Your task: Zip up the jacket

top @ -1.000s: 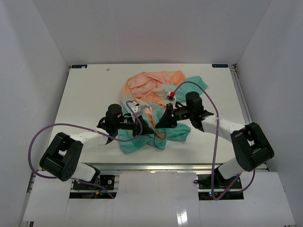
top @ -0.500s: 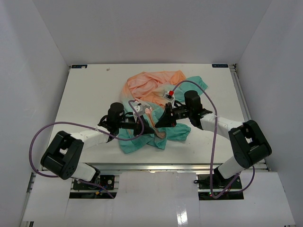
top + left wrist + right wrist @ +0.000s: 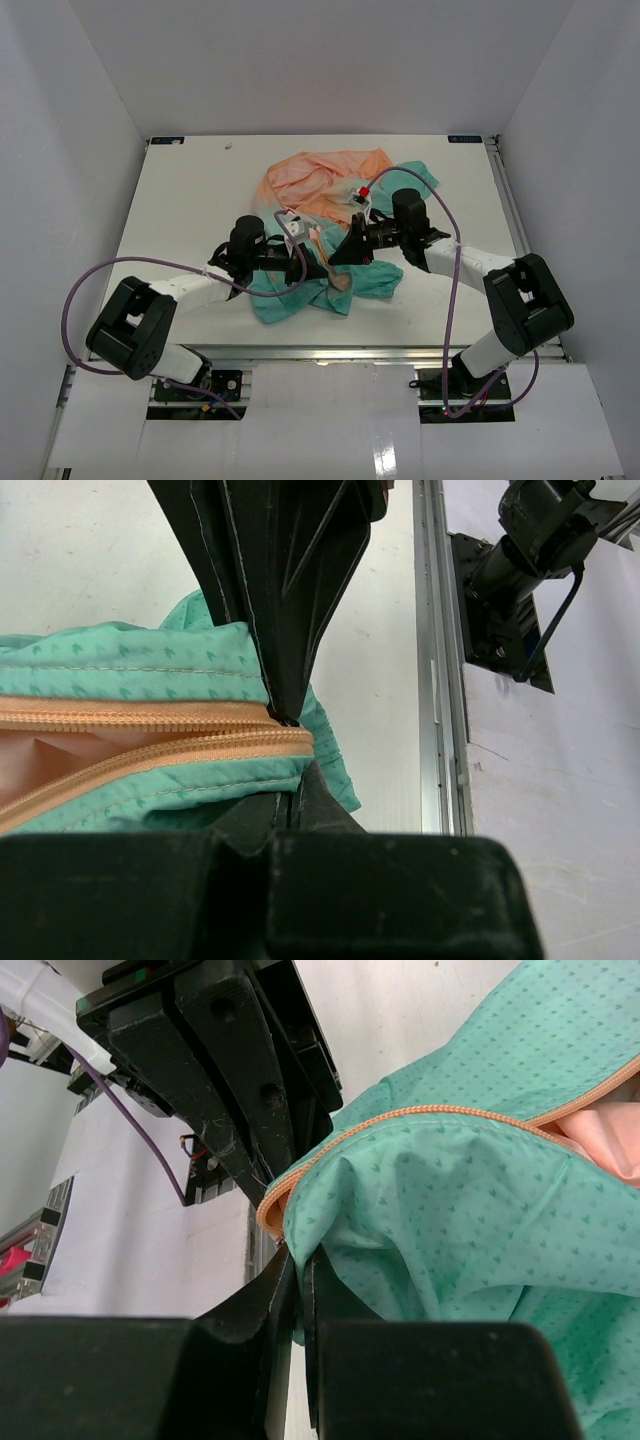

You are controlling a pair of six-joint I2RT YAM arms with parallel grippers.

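Hardly changed from a second ago, the jacket (image 3: 322,183) lies crumpled mid-table (image 3: 180,200). The left gripper (image 3: 285,755) pinches its zipper (image 3: 150,730) end and the right gripper (image 3: 292,1252) pinches the teal hem; purple cables (image 3: 452,300) loop beside.

Robotics lab cell: white walls (image 3: 300,60), white table (image 3: 180,210), metal frame (image 3: 330,352).

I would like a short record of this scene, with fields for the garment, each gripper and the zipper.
garment: thin fabric jacket, peach-orange fading to teal, crumpled on the white table
left gripper: shut on the jacket's teal edge at the zipper
right gripper: shut on a teal jacket fold with zipper edge
zipper: peach rows separate, not yet joined
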